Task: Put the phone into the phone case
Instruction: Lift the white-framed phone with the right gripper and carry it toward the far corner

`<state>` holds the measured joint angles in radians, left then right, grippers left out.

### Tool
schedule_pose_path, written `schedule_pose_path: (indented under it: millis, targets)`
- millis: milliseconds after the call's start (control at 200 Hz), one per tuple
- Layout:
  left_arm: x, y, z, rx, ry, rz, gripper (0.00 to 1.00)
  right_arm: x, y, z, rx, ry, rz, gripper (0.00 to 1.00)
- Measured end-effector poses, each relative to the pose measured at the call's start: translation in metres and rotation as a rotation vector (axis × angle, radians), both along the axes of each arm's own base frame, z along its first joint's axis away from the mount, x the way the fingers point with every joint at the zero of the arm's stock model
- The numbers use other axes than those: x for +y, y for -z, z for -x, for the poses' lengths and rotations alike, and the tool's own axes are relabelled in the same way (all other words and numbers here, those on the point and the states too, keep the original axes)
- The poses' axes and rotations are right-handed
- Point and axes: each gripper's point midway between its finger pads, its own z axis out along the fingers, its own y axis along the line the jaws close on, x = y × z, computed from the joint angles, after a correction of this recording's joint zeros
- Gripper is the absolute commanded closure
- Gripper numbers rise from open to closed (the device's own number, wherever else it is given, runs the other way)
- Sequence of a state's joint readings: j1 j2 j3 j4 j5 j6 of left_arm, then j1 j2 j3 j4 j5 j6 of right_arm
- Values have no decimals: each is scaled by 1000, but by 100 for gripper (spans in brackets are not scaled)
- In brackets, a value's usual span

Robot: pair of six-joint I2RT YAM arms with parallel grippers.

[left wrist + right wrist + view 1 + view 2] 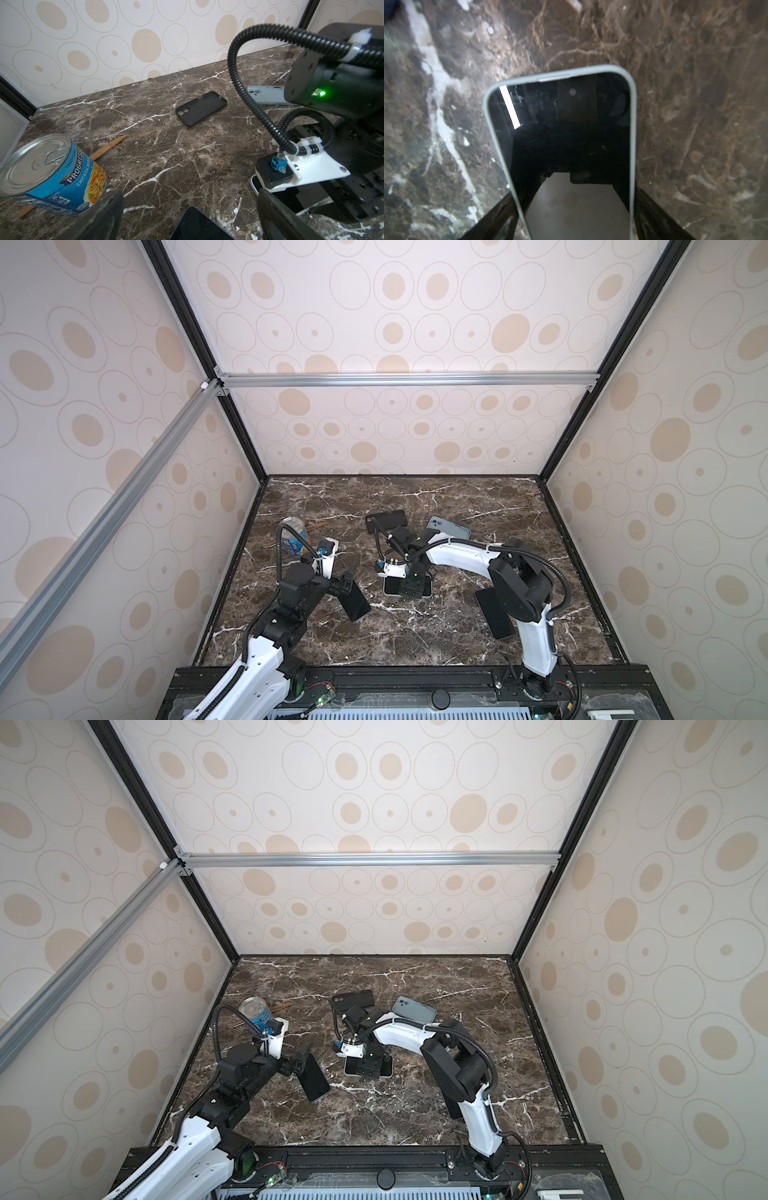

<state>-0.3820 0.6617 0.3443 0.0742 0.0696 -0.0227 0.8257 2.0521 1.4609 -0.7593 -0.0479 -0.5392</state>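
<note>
A phone with a pale rim and a dark screen (pixel 390 588) (pixel 350 1067) (pixel 571 128) lies face up on the marble table. My right gripper (pixel 409 589) (pixel 370 1067) (pixel 574 197) points down over it, and its fingers (pixel 496 218) are closing around the phone's two long edges. The empty black phone case (pixel 386 520) (pixel 352 999) (pixel 201 108) lies open side up behind that arm. My left gripper (pixel 349 578) (pixel 301 1058) (pixel 189 216) is open above one end of a second, dark phone (pixel 355 601) (pixel 316 1079) (pixel 199 224) and touches nothing.
A pale blue phone or case (pixel 449 527) (pixel 415 1009) (pixel 266 95) lies back up at the rear right. Another dark phone (pixel 494 612) (pixel 451 1104) lies under the right arm. A soup can (pixel 293 537) (pixel 255 1011) (pixel 52 176) and a wooden stick (pixel 110 146) are at the left.
</note>
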Motion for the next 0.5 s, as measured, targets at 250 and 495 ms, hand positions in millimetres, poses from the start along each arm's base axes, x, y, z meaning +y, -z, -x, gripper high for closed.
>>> schedule_pose_path:
  millis: [250, 495]
  targets:
    - [-1, -2, 1, -4, 2, 7, 1, -5, -2, 1, -22, 100, -5, 32]
    - [-1, -1, 1, -2, 2, 8, 1, -12, -2, -3, -15, 224, -35, 35]
